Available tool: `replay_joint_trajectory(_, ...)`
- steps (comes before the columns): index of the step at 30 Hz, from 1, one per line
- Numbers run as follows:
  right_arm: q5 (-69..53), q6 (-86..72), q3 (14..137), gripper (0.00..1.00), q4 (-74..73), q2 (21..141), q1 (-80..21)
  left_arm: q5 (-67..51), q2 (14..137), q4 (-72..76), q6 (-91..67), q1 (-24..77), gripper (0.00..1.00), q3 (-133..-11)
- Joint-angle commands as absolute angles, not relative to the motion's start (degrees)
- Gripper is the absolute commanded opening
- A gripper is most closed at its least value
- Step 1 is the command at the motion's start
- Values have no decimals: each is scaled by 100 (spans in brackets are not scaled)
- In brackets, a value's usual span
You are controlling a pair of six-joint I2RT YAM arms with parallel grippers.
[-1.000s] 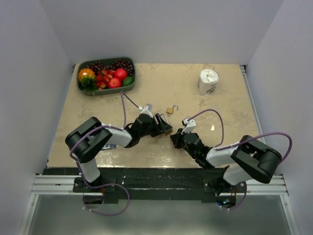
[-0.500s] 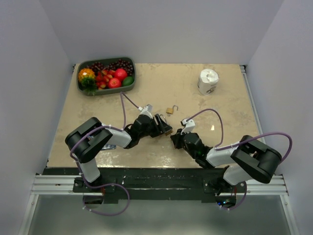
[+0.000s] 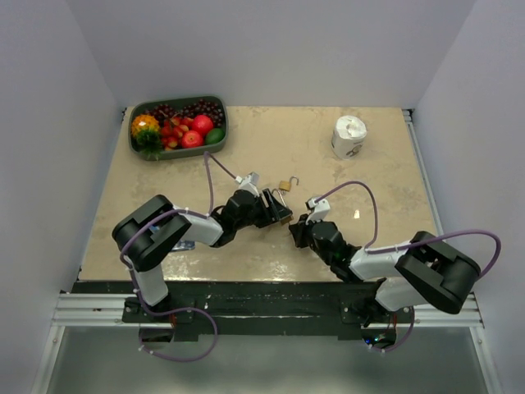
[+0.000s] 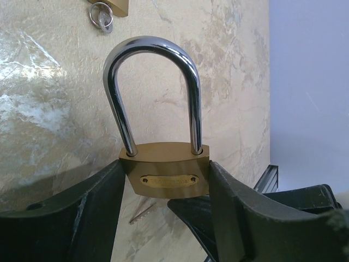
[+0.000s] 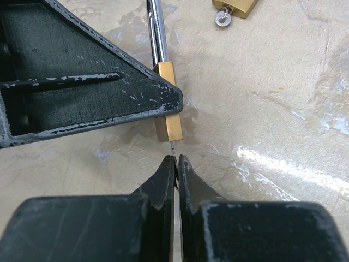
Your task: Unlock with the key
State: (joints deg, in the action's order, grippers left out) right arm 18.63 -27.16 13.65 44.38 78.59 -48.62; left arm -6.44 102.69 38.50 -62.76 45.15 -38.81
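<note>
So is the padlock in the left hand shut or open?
Shut. Both legs of the shackle sit inside the padlock body, with no gap showing.

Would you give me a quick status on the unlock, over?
Left gripper clamped on padlock body, shackle shut. Right gripper shut on key, tip at padlock's underside. Second padlock lies beyond, nothing in the way.

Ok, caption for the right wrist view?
Shut right gripper points thin silvery metal key at brass padlock clamped in left gripper.
</note>
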Motion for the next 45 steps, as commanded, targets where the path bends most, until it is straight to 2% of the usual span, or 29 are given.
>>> replay_joint_trajectory(1,2812,-2593,1775,0,6372,7769,-4614,-1942,10459,3155,-5854,5010,0,-3779)
replay_joint_trajectory(24,2936,-2865,1960,0,7199,8429,-4360,-2048,10538,3339,-6011,5142,0,-3841)
replay_joint_trajectory(33,2137,-3471,1899,0,6654,8078,-4017,-2048,10424,3779,-6073,5115,0,-3595)
replay_joint_trajectory(45,1091,-4298,1459,0,6627,7875,-3454,-2101,10187,4175,-5959,5080,0,-3358)
